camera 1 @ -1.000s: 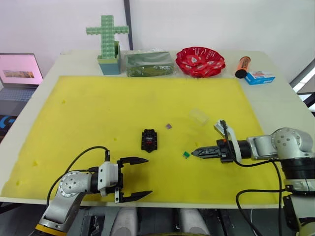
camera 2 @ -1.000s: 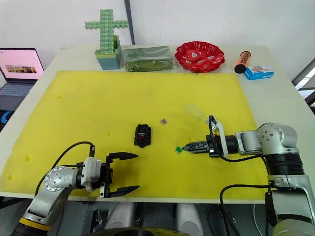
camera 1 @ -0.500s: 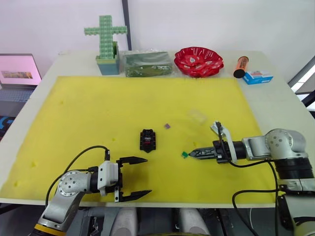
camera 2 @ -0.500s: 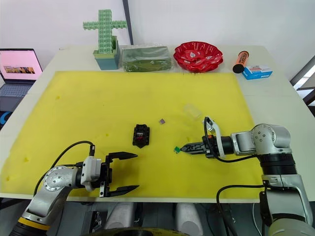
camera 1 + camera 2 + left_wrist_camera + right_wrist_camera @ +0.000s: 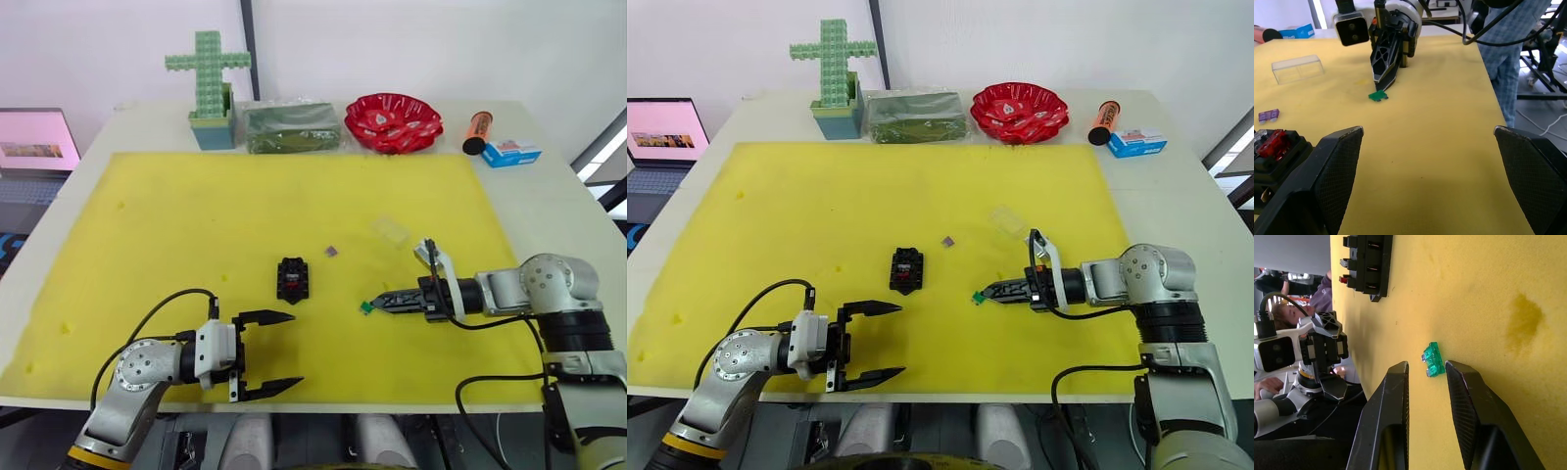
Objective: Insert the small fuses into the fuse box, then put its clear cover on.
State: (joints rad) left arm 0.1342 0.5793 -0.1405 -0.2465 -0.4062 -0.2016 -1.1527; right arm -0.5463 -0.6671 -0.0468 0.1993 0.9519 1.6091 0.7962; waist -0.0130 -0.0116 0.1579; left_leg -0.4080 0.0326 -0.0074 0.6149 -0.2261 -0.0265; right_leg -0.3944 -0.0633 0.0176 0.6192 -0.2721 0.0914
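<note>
On the yellow mat [image 5: 196,225] that covers the surface, the green fuse [image 5: 368,307] is seen lying flat, right of the mat's centre and nearer its front edge than its back. The right hand [image 5: 385,302] is laid low along the mat with its tips just beside this fuse, which lies straight ahead of them, toward the robot's left. In the right wrist view the fuse [image 5: 1433,359] is framed between the two fingertips [image 5: 1397,377], which are parted a little and not yet closed on it; its long axis appears to run roughly along the fingers rather than across them, so a short forward slide is judged to be what the grasp calls for. The fuse box [image 5: 294,278] is placed near the mat's centre, further to the left of the fuse, with a red fuse [image 5: 1272,141] already seated in it. The purple fuse [image 5: 333,251] is found loose behind the box toward the right, and the clear cover [image 5: 391,230] lies further back and right of that. The left hand [image 5: 279,352] is held wide open and empty near the front edge, well apart from the green fuse, so the right arm is clearly the nearer one.
</note>
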